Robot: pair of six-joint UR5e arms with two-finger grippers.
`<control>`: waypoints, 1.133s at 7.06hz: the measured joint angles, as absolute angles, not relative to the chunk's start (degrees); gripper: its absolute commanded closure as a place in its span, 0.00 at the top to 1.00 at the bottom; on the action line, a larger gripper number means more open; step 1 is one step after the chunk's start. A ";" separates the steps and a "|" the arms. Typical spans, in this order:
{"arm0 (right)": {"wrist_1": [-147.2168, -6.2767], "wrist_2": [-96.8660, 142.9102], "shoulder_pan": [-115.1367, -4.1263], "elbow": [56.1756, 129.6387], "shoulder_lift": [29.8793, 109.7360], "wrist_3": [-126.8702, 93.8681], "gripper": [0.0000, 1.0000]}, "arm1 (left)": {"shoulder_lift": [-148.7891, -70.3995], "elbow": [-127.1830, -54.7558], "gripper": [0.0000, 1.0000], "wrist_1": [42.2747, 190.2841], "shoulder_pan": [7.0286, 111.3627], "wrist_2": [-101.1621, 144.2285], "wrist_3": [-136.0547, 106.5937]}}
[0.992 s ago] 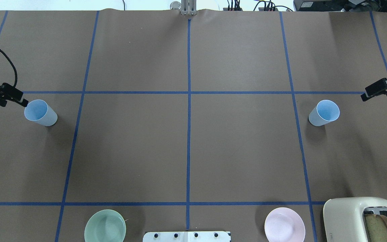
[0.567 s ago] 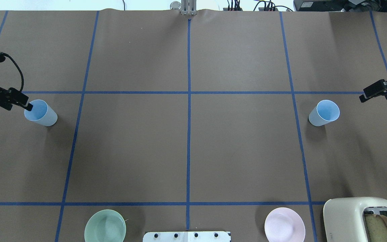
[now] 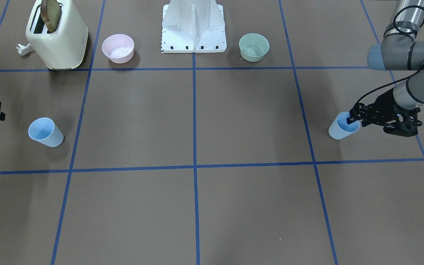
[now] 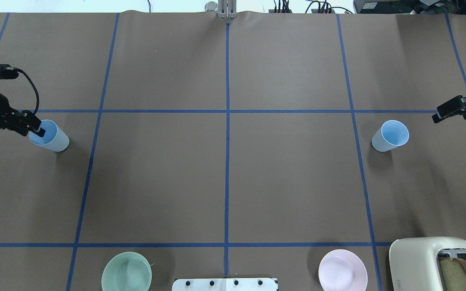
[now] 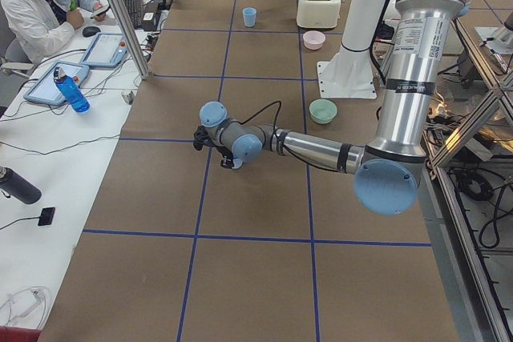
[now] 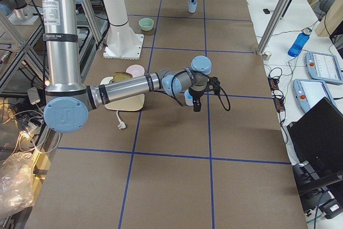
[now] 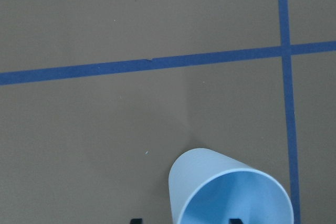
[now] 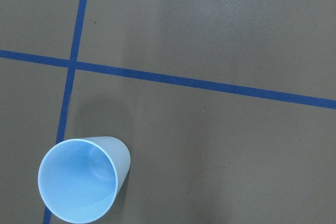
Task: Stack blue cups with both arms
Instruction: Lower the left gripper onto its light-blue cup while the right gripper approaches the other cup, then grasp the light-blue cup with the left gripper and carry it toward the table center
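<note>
Your black two-finger left gripper (image 4: 38, 130) is spread over the rim of the upright pale sky-blue tapered plastic cup (image 4: 55, 140) at the overhead's left edge: one finger (image 7: 234, 220) inside the mouth, one outside, likely for a wall pinch. Far right, the twin blue cup (image 4: 390, 135) stands untouched. The black right gripper (image 4: 439, 116) hangs to its upper right, apart, and its fingers are wide open.

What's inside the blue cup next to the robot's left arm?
One black finger of the left tool dips inside the cup; the other is outside its wall. The rest looks empty, though the finger hides a bit of the inside.
</note>
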State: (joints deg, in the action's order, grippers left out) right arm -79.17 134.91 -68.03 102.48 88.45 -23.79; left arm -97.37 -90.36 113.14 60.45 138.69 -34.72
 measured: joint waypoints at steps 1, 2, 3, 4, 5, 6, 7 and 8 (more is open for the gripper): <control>-79.18 134.91 -68.03 102.48 88.43 -23.76 0.99 | -97.52 -89.80 0.27 113.55 60.33 138.69 -34.72; -79.19 134.91 -68.00 102.48 88.42 -23.74 0.99 | -97.70 -89.27 0.12 113.97 60.21 138.69 -34.72; -79.19 134.91 -67.97 102.48 88.42 -23.73 0.99 | -97.77 -89.02 0.00 114.18 60.10 138.69 -34.72; -79.19 134.91 -67.96 102.48 88.42 -23.75 0.99 | -97.80 -89.04 0.00 114.29 60.07 138.69 -34.71; -79.19 134.91 -67.94 102.48 88.42 -23.79 0.99 | -97.82 -89.37 0.00 114.28 60.04 138.69 -35.00; -79.19 134.91 -67.94 102.48 88.42 -23.81 0.99 | -97.97 -90.13 0.00 114.16 60.03 138.71 -35.91; -79.19 134.90 -67.94 102.47 88.42 -23.80 0.99 | -98.78 -91.51 0.00 113.56 60.03 138.79 -38.20; -79.19 134.86 -67.91 102.43 88.42 -23.76 0.99 | -100.83 -93.36 0.00 111.78 60.03 138.84 -42.46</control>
State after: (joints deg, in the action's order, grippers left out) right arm -79.19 134.86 -67.91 102.43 88.42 -23.76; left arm -100.83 -93.36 111.78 60.03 138.84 -42.46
